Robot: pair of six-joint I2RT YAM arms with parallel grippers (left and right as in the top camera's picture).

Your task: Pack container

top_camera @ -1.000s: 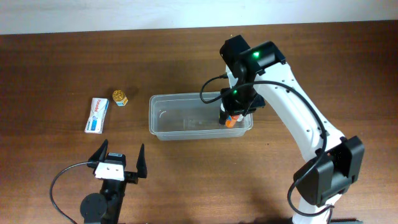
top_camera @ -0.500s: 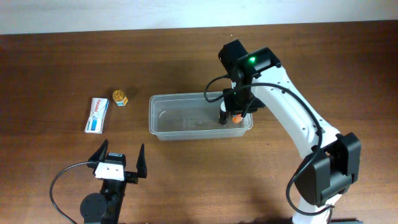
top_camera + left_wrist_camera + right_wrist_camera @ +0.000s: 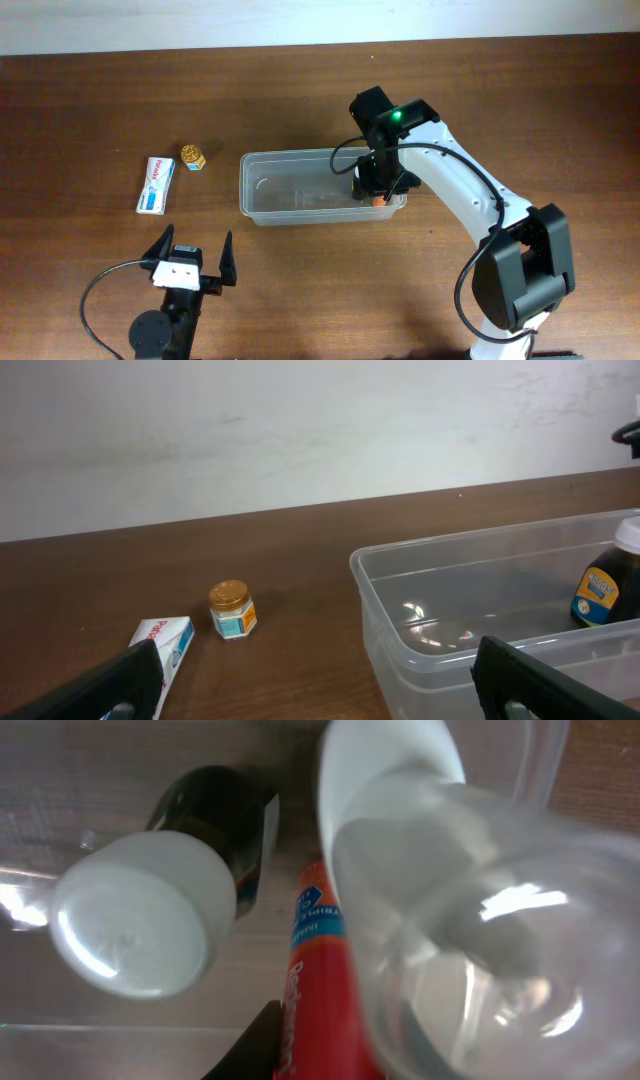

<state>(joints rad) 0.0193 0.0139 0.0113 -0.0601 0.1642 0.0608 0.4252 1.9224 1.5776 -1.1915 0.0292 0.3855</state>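
Note:
The container point(image 3: 243, 186) is a clear rectangular tub at the table's middle. It also shows in the left wrist view point(image 3: 400, 610). My right gripper point(image 3: 377, 192) reaches into its right end, shut on a red tube point(image 3: 378, 199). In the right wrist view the red tube point(image 3: 318, 980) stands between my jaws point(image 3: 330, 1055), beside a dark bottle with a white cap point(image 3: 140, 925) that stands upright inside the tub; a white bottle with a clear cap point(image 3: 500, 950) blurs the right side. The dark bottle point(image 3: 608, 585) shows in the left wrist view too. My left gripper point(image 3: 192, 258) is open and empty near the front edge.
A white and blue box point(image 3: 156, 184) lies left of the tub, and a small gold-lidded jar point(image 3: 193, 156) stands just behind it. Both show in the left wrist view, the box point(image 3: 168, 642) and the jar point(image 3: 232, 610). A pale wall lies behind the table.
My right gripper has gone down into the tub's right end with the red tube, shifting slightly toward the front. The left arm has not moved.

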